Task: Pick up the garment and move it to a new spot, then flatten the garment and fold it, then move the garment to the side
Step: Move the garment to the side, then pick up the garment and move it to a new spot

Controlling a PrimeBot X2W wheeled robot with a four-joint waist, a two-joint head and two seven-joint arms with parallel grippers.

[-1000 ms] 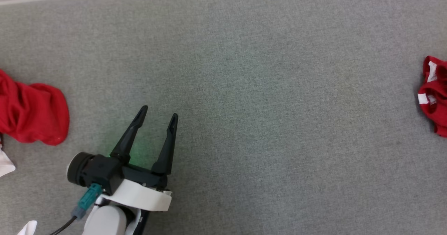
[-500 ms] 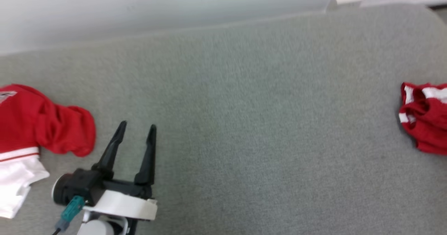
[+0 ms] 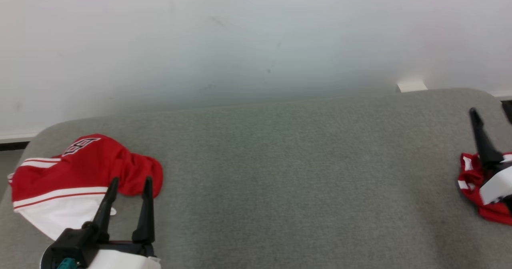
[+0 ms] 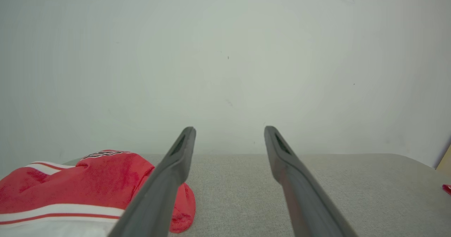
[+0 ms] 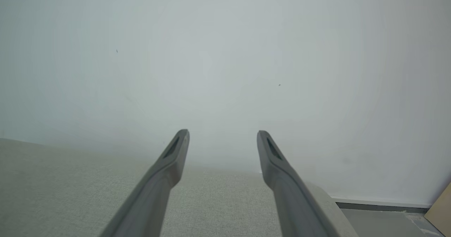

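A red and white garment [image 3: 76, 173] lies crumpled at the left end of the grey padded table [image 3: 280, 173]. It also shows in the left wrist view as the garment [image 4: 81, 184], low on the left. My left gripper [image 3: 131, 180] is open just right of it, its left finger crossing the cloth's edge, with nothing between the fingers [image 4: 176, 159]. A second red garment with white stripes [image 3: 470, 179] sits bunched at the table's right end. My right gripper [image 5: 222, 133] is open and empty, and one of its fingers [image 3: 482, 137] rises over that bunch.
A white wall [image 3: 256, 41] stands right behind the table's far edge. A small white block [image 3: 412, 86] sits at the far right corner. Past the table's right end, grey floor [image 5: 380, 219] and a tan board corner [image 5: 440, 209] show.
The head camera has tilted up, so the wall now shows and both garments sit lower in the picture. My right gripper has come into view over the right garment. The left gripper stays open.
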